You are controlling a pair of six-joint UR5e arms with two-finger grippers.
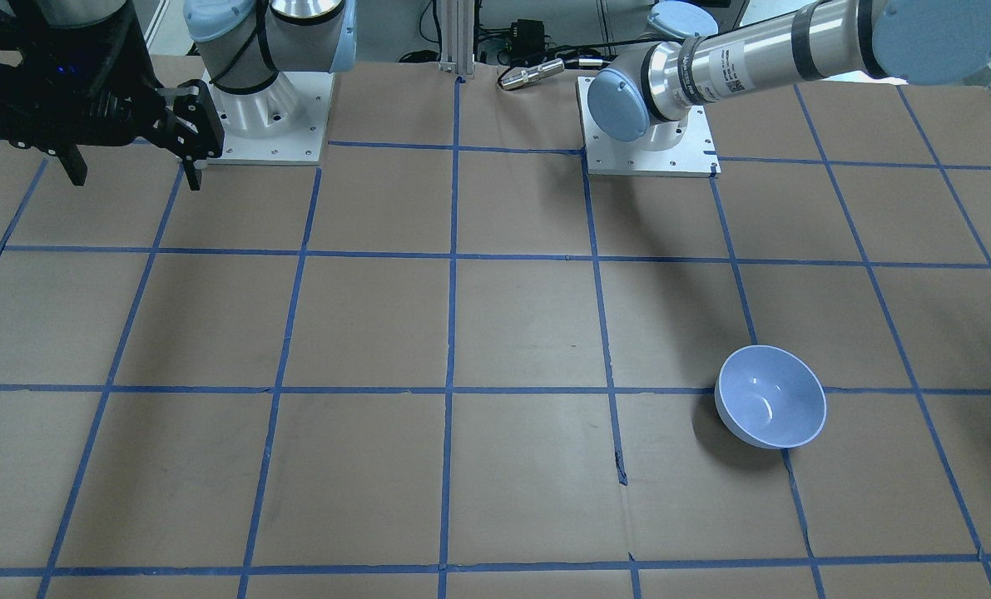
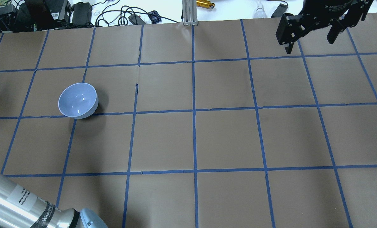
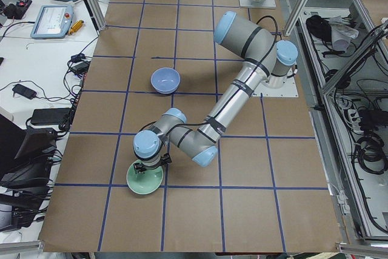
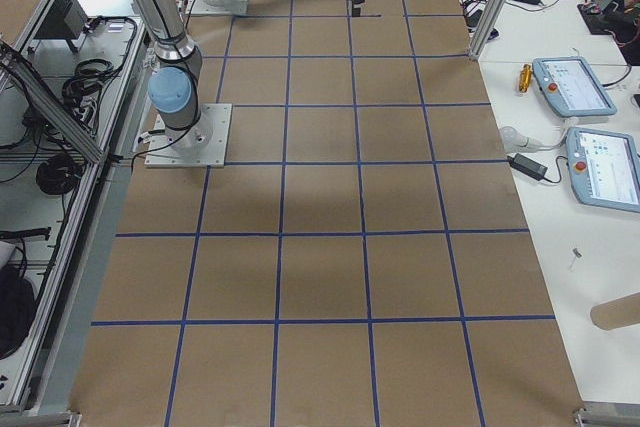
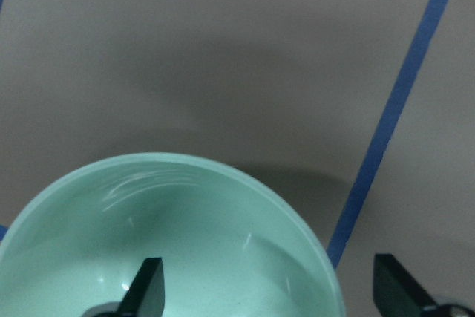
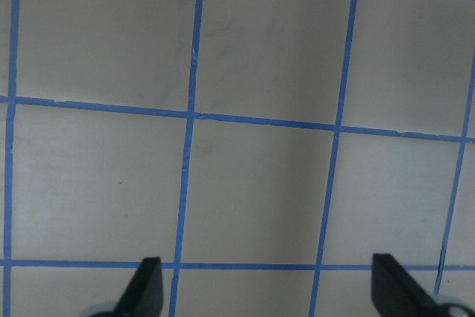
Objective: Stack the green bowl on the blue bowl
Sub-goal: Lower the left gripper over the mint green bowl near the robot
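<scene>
The green bowl (image 5: 171,235) sits upright on the brown table near its left end; it also shows in the exterior left view (image 3: 145,179). My left gripper (image 5: 271,295) is open right over it. One finger (image 5: 145,287) is inside the bowl and the other (image 5: 397,287) is outside its rim. The blue bowl (image 2: 78,100) stands upright and empty about two grid squares away, and also shows in the front view (image 1: 770,398). My right gripper (image 2: 310,44) is open and empty, high over the far right of the table.
The table is brown with a blue tape grid (image 2: 194,110). The arm bases (image 1: 646,141) stand on white plates at the robot's side. An aluminium post (image 2: 188,12) and cables lie at the far edge. Teach pendants (image 4: 580,87) lie on a side table.
</scene>
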